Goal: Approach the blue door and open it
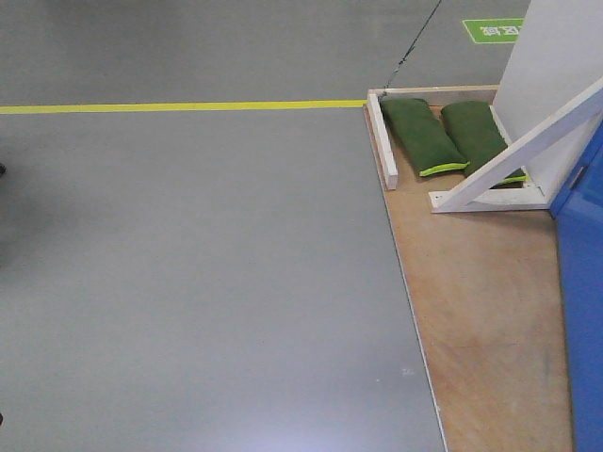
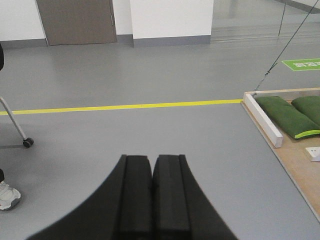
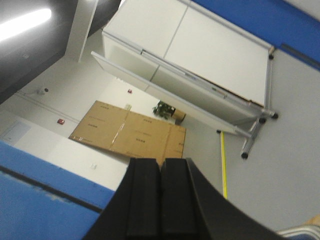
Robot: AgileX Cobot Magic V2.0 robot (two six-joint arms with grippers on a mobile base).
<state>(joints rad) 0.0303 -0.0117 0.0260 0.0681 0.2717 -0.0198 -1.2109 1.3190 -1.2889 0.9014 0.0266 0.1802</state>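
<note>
Both pincers are clenched on nothing: the left pincer and the right pincer each show their pads pressed together. The blue door stands ahead and to the right of the left pincer, bordering a plywood platform. The likely risk is that the base catches the platform lip or the white batten. No handle is visible, so a misjudged reach could hit the panel. The door is flat and glossy, the green sandbags are soft, matte and pillow-shaped, and the pads are smooth black blocks.
</note>
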